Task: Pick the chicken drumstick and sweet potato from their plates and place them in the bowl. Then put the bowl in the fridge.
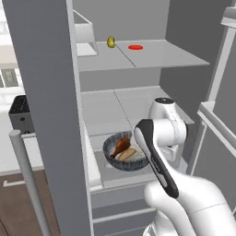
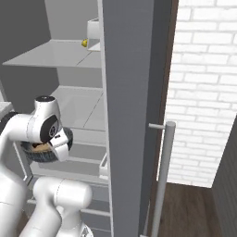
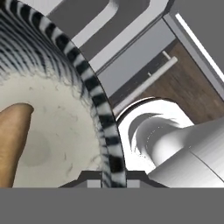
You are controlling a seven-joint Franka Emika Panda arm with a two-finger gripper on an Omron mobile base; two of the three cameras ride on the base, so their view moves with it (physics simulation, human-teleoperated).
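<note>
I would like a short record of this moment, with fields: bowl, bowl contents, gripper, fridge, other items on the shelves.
bowl: the bowl is at the fridge's lower shelf, with its rim between the gripper's fingers
bowl contents: the chicken drumstick and the sweet potato lie side by side inside
gripper: the gripper is shut on the bowl's rim
fridge: the fridge stands open, its door swung aside
other items: a small yellow object and a flat red disc on the upper shelf

Arm bent forward at elbow, wrist angled down, gripper (image 3: 113, 178) clamped astride the bowl (image 3: 94, 94) rim.
</note>
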